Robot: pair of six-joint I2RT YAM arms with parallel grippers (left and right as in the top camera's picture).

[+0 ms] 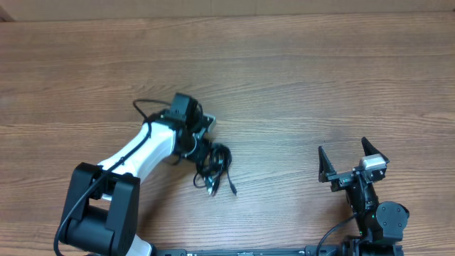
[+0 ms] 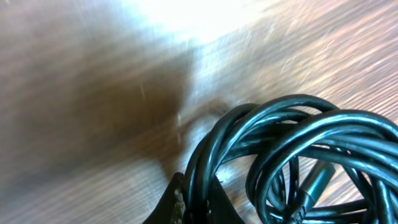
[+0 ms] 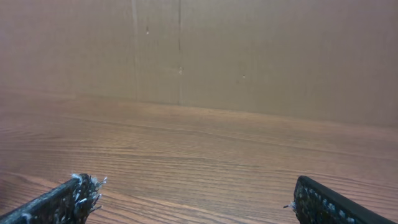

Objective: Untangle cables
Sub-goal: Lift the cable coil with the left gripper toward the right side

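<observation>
The cables (image 1: 215, 168) are a small coiled bundle of thin black cords with plug ends, lying on the wooden table near the middle. My left gripper (image 1: 201, 147) is at the bundle's upper left edge. In the left wrist view its fingers (image 2: 198, 200) are shut on strands of the cables (image 2: 292, 155), whose loops fill the right side. My right gripper (image 1: 352, 160) is open and empty at the right front, far from the bundle. In the right wrist view its fingertips (image 3: 193, 199) stand wide apart over bare wood.
A thicker black wire (image 1: 146, 107) of the left arm loops behind its wrist. The wooden table (image 1: 298, 78) extends around the bundle. A brown wall (image 3: 249, 50) stands behind the table in the right wrist view.
</observation>
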